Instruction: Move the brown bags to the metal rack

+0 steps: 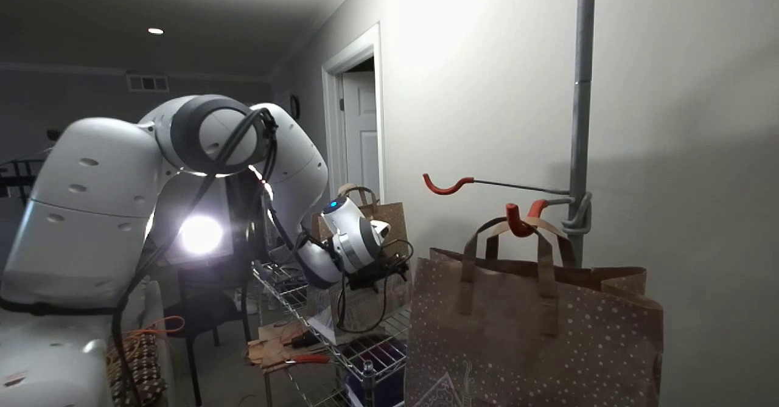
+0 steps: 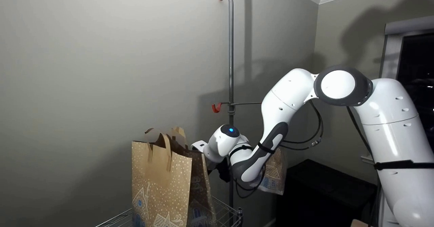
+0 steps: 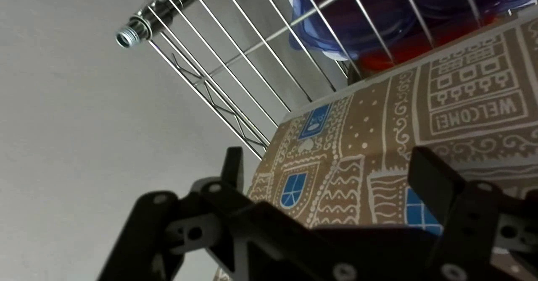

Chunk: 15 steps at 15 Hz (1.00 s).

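We have the gripper (image 3: 334, 172) released: its black fingers (image 3: 233, 167) are spread wide, and through the gap we look at the printed side of a brown bag (image 3: 361, 134) — white scrollwork, blue windows, the word WELCOME. Whether a fingertip touches the paper we cannot tell. In an exterior view we find the gripper just beside that bag, at the end of the white arm (image 2: 284, 98), which slopes down to it from a high elbow.

The bag stands upright on the metal rack (image 3: 178, 3), handles up, and we see it in both exterior views, though the arm covers part of it where it stands farther from the camera. Beneath the shelf wires we make out a blue container (image 3: 357, 24) and something red (image 3: 399, 54).

Farther out, another brown bag (image 1: 535, 340) hangs by its handles from a red-tipped hook (image 1: 517, 221) on a grey pole (image 1: 582, 121) — a longer hook (image 1: 447, 187) reaches out from the same pole, a little higher. Near the rack, lower down, we see pieces of cardboard (image 1: 268, 352) and a red-handled tool (image 1: 310, 358). Behind them stand a dark chair (image 1: 210, 313) and a glaring lamp (image 1: 201, 234). At the room's edges we have a white door (image 1: 363, 133) and a dark window (image 2: 417, 84).
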Motion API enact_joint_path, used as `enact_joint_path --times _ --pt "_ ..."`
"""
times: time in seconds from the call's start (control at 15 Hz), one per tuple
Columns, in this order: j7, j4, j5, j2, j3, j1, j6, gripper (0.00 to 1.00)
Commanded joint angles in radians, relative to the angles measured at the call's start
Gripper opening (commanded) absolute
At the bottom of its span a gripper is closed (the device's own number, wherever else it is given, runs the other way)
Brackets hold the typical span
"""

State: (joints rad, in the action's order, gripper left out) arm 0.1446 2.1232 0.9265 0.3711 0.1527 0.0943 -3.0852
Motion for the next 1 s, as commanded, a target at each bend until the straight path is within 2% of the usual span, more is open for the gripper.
enact_joint_path --times 0.0,0.07,0.13,0.2,0.6,0.8,0.93 --pt "-0.084 -0.013 -0.025 0.022 0.056 -0.048 -0.035 1.0" --pt "-0.101 -0.017 -0.03 0.029 0.073 -0.06 -0.041 1.0" --pt "-0.172 -0.011 -0.106 0.034 0.049 -0.026 -0.065 1.0" --pt "-0.165 -0.023 -0.074 0.055 0.125 -0.092 -0.069 1.0" --pt "-0.291 -0.081 -0.123 0.146 0.298 -0.194 -0.027 1.0" --pt "-0.307 -0.089 -0.108 0.14 0.318 -0.219 0.025 1.0" --pt "-0.299 -0.076 -0.084 0.094 0.279 -0.21 0.086 1.0"
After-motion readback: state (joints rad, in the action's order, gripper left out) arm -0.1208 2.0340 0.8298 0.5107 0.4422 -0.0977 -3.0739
